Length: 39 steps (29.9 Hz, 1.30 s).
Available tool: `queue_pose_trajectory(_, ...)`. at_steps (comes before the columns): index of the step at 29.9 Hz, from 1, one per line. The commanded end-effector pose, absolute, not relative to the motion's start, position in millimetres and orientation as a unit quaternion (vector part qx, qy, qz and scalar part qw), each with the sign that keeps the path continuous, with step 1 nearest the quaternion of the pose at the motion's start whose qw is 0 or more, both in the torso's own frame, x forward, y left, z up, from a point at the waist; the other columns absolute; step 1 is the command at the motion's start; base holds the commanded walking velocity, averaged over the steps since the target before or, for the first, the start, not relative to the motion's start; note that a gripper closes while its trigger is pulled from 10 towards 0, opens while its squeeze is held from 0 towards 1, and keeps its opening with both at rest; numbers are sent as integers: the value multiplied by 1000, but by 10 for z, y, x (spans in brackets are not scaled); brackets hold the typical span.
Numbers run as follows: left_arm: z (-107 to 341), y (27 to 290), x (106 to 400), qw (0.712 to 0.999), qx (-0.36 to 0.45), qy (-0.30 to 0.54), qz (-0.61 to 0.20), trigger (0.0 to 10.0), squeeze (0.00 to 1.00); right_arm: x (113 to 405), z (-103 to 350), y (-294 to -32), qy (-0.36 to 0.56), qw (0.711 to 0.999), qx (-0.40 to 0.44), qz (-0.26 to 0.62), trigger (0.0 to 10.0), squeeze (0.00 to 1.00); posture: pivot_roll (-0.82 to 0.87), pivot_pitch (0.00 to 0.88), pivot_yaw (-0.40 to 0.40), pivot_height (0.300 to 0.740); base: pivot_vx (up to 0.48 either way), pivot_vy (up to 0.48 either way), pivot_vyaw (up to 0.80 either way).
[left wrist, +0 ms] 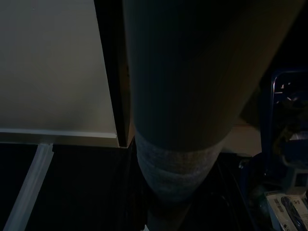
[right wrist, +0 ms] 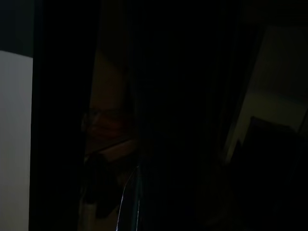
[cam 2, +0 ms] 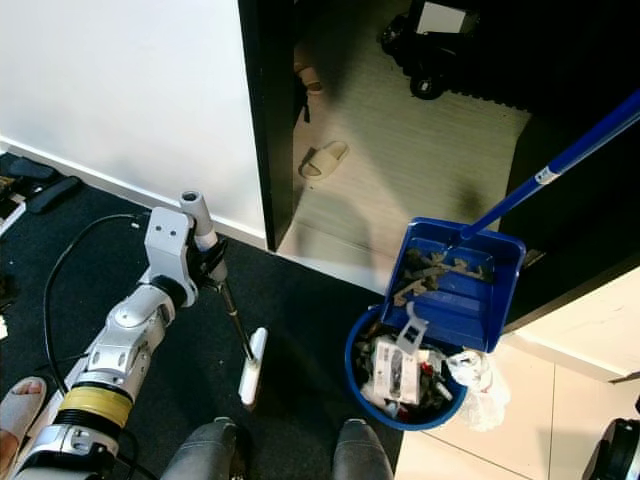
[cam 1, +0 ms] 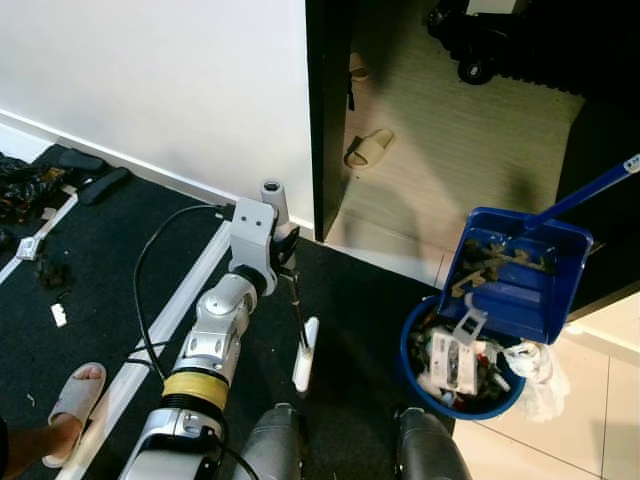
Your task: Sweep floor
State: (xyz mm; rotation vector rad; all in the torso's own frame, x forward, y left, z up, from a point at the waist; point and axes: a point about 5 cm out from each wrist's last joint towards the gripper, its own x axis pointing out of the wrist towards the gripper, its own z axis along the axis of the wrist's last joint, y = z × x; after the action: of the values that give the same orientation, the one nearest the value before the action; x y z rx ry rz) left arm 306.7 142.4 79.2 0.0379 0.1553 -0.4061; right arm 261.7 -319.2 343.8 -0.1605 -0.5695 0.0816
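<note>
Left eye view: the robot stands on black carpet (cam 1: 120, 290), its left gripper (cam 1: 287, 252) closed on the thick light-grey grip of a small brush (cam 1: 304, 355) whose white head rests on the carpet just in front of the robot's knees. The brush's long axis runs from the gripper down and back toward the robot. To the right, a blue dustpan (cam 1: 515, 275) on a long blue handle is tipped over a blue bucket (cam 1: 415, 370) packed with rubbish; the right gripper's state cannot be told from its dark wrist view. Loose scraps (cam 1: 52, 272) lie on the carpet well to the left of the brush, nearer the left arm, so the next sweep probably heads that way. A person's sandalled foot (cam 1: 75, 397) stands at lower left. Beyond, a white wall (cam 1: 160, 80) meets a dark door frame (cam 1: 328, 110) opening onto a wood-floored room with a beige slipper (cam 1: 370, 148).
</note>
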Motion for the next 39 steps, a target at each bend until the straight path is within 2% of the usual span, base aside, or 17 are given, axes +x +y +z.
queue_pose_trajectory(1, 815, 1394, 3075, 976, 14, 69, -208, 10000, 0, 2491, 3635, -3201, -325, 941, -81, 41, 0, 0, 2, 85, -10, 740, 0, 0, 0)
queue_pose_trajectory(14, 801, 1377, 3065, 974, 13, 71, -213, 10000, 0, 2532, 3450, -3127, -255, 959, -94, 84, 0, 0, 0, 83, -7, 740, 0, 0, 0)
queue_pose_trajectory(31, 804, 1394, 3068, 976, 15, 70, -208, 10000, 0, 2488, 3631, -3217, -315, 943, -99, 38, 0, 0, 1, 91, -11, 740, 0, 0, 0)
queue_pose_trajectory(39, 807, 1397, 3072, 976, 15, 69, -207, 10000, 0, 2431, 3640, -3100, -322, 936, -102, 94, 0, 0, 0, 91, -9, 740, 0, 0, 0)
